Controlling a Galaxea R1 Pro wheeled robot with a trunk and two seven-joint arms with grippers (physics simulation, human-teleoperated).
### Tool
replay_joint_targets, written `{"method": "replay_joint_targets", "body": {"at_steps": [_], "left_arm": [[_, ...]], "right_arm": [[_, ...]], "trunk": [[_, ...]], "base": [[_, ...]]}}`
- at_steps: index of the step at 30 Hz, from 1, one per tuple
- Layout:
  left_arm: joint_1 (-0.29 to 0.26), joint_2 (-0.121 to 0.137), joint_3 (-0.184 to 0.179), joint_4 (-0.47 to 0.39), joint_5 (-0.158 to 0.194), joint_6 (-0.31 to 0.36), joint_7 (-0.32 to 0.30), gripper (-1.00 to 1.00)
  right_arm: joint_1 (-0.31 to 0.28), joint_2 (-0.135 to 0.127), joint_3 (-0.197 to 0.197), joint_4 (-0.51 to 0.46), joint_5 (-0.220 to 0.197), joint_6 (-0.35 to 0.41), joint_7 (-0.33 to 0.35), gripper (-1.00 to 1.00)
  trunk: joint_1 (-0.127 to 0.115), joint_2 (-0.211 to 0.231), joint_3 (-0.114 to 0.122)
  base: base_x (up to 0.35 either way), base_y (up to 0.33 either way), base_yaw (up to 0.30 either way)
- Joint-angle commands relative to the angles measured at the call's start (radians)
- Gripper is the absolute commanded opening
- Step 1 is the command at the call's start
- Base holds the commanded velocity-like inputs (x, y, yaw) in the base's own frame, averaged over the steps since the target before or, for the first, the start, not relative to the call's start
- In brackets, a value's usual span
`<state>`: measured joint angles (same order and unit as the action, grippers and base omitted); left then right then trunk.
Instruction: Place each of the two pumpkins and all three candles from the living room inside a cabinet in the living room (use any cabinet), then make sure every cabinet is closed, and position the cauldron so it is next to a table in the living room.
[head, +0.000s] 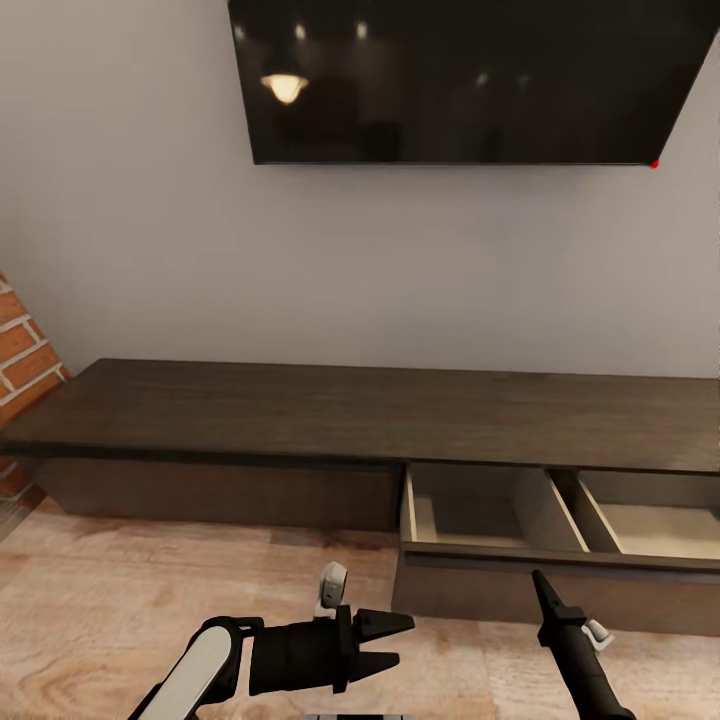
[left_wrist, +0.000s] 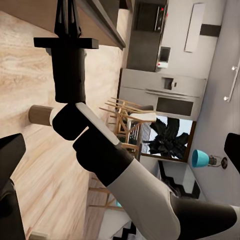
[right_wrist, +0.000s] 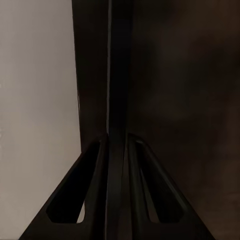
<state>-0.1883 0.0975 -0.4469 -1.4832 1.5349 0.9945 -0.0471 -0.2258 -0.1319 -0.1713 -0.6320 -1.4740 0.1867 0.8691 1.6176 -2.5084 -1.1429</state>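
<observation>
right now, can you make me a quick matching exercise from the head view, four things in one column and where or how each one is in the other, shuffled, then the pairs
Things:
1. cabinet
2. drawer
3. left gripper
4. right gripper

States or places:
A. fingers pressed together, pointing up at the drawer front
B. pulled out, pale insides showing, nothing visible in it
C. fingers spread, pointing toward the robot's right, over the wood floor
D. long, dark brown, against the grey wall under the black screen

Pairs: 1-D, 2-B, 3-C, 4-A
</observation>
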Motion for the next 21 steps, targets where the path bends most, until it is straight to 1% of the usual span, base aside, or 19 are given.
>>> {"method": "replay_joint_targets", "body": {"at_steps": [1,7,12,15,21], "left_arm": [[0.0,0.001,-0.001,0.0,-0.004,0.001,-0.005,1.0],[0.0,0.001,0.0,0.0,-0.004,0.001,-0.005,1.0],[0.0,0.001,-0.001,-0.001,-0.004,0.001,-0.005,1.0],[0.0,0.001,-0.001,-0.002,-0.004,0.001,-0.005,1.0],[0.0,0.0,-0.001,-0.002,-0.004,0.001,-0.005,1.0]], "right_arm": [[-0.001,0.0,-0.034,-0.003,-0.028,0.017,0.017,-1.0],[-0.001,-0.001,-0.034,-0.002,-0.028,0.016,0.017,-1.0],[-0.001,0.0,-0.034,-0.002,-0.028,0.016,0.016,-1.0],[-0.001,-0.001,-0.034,-0.002,-0.028,0.016,0.015,-1.0],[-0.001,0.0,-0.033,-0.002,-0.028,0.016,0.011,-1.0]], "trunk": [[0.0,0.0,-0.001],[0.0,0.0,-0.001],[0.0,0.0,-0.001],[0.0,0.0,-0.001],[0.0,0.0,-0.001]], "base": [[-0.022,0.0,0.0],[-0.097,0.0,0.0],[-0.043,0.0,0.0],[-0.143,0.0,0.0],[-0.028,0.0,0.0]]}}
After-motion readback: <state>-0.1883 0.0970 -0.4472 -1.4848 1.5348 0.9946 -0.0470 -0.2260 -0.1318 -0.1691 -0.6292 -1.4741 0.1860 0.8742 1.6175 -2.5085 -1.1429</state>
